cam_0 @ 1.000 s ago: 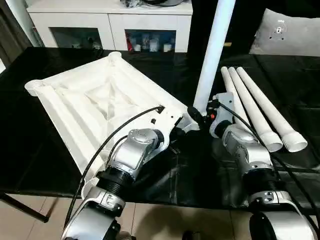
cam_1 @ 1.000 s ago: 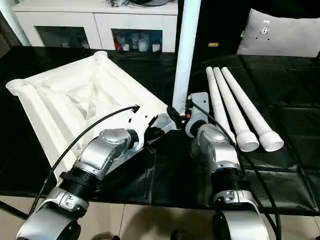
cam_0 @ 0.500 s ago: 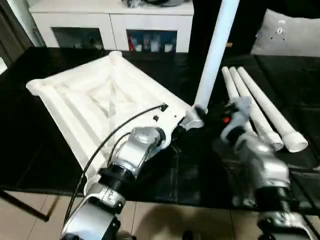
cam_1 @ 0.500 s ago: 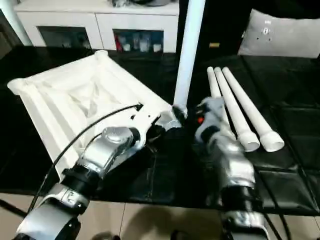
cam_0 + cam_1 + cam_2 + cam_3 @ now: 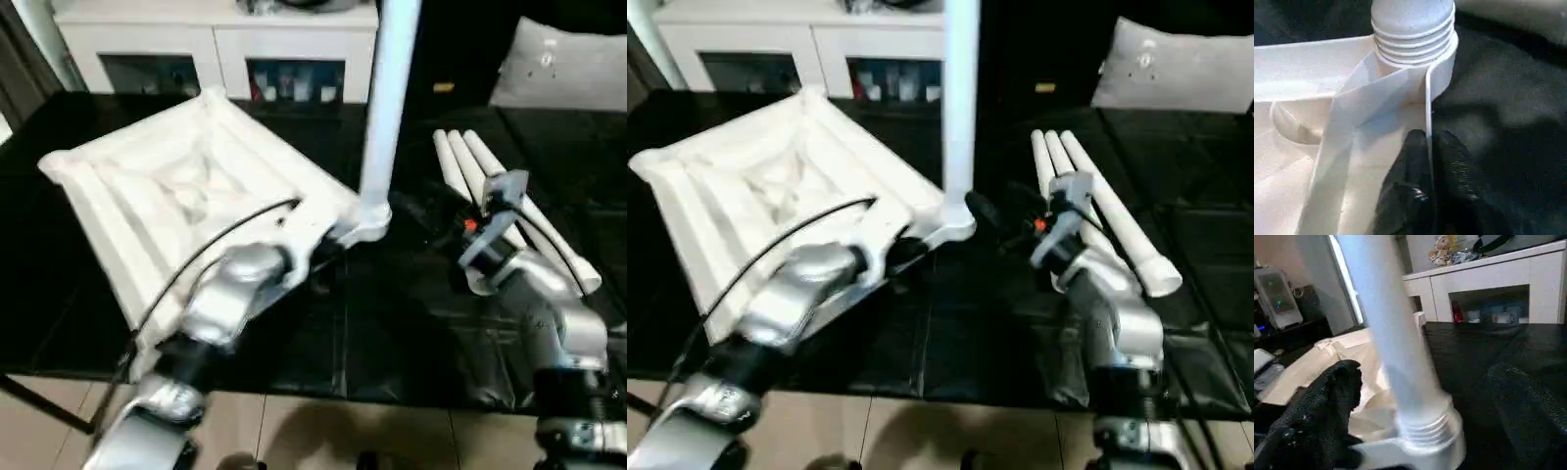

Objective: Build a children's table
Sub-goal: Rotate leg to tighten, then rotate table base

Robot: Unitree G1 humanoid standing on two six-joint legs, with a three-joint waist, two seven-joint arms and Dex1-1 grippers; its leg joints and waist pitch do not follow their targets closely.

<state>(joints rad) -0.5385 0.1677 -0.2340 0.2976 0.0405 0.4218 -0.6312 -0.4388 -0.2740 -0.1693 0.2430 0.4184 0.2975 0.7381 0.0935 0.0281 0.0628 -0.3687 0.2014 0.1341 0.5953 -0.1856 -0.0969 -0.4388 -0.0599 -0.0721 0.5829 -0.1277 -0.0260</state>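
Right fingers [image 5: 1327, 396] have released the upright leg [image 5: 387, 108], spread; left fingers [image 5: 1422, 161] seemingly pinch tabletop [image 5: 167, 186]; three legs [image 5: 519, 211] lie.

head pair: above near edge of black tabletop [image 5: 411, 323], facing forward-down.
wrist cams: close, both on corner socket [image 5: 1442, 73] with upright leg [image 5: 1386, 333].

A long white cabinet with dark glass compartments [image 5: 211, 44] is standing upper left; beige floor tiles [image 5: 294, 431] are showing below.
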